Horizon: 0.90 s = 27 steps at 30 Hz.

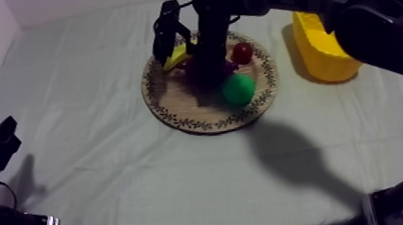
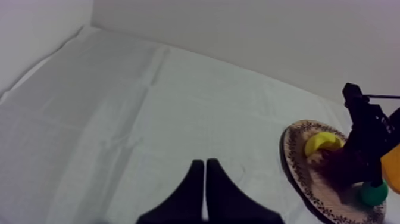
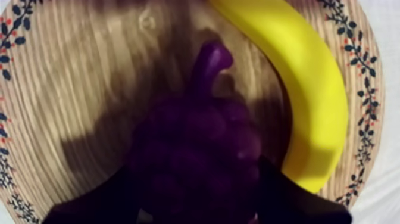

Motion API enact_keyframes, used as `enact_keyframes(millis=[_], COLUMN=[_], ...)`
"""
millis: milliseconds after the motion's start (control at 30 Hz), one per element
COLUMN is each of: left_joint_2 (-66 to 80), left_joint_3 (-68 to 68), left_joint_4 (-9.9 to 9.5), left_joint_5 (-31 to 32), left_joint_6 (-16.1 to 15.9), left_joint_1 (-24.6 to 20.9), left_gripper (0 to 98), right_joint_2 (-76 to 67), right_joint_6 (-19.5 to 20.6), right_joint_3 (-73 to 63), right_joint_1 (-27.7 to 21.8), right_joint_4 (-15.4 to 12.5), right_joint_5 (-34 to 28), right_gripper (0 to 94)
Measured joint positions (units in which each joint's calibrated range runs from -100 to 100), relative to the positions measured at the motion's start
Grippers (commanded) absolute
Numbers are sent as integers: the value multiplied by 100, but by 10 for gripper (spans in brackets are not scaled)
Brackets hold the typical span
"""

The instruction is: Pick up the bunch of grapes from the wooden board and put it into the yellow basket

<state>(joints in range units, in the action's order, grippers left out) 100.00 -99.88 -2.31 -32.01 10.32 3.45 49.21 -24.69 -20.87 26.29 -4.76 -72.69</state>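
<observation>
Gripping grapes (image 3: 196, 149) in right fingers (image 3: 89, 202) on one board (image 1: 177, 112) beside one banana (image 3: 309, 89), pear (image 1: 238, 89), small red fruit (image 1: 242, 53); left fingers (image 2: 190, 196) together; one basket (image 1: 323, 52).

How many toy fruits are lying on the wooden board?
4: banana at the far left, grapes central within the right claw, small red fruit far right, pear nearest. Others may be hidden.

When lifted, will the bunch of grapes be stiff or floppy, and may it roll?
The bunch of grapes looks moulded in one piece, so probably stiff. Its lumpy shape should hardly roll, though the banana beside it might shift.
</observation>
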Motion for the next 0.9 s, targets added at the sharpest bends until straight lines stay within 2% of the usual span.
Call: enact_keyframes(millis=[300, 600, 900], left_joint_2=[0, 0, 0], left_joint_3=[0, 0, 0], left_joint_4=[0, 0, 0], left_joint_5=[0, 0, 0], left_joint_6=[0, 0, 0], left_joint_1=[0, 0, 0], left_gripper=[1, 1, 1], right_joint_2=[-275, -967, -2207], right_joint_6=[-3, 39, 104], right_joint_3=[350, 906, 2088], right_joint_1=[-17, -177, -550], right_joint_4=[-49, -226, -382], right_joint_5=[334, 582, 1312], right_gripper=[332, 317, 300])
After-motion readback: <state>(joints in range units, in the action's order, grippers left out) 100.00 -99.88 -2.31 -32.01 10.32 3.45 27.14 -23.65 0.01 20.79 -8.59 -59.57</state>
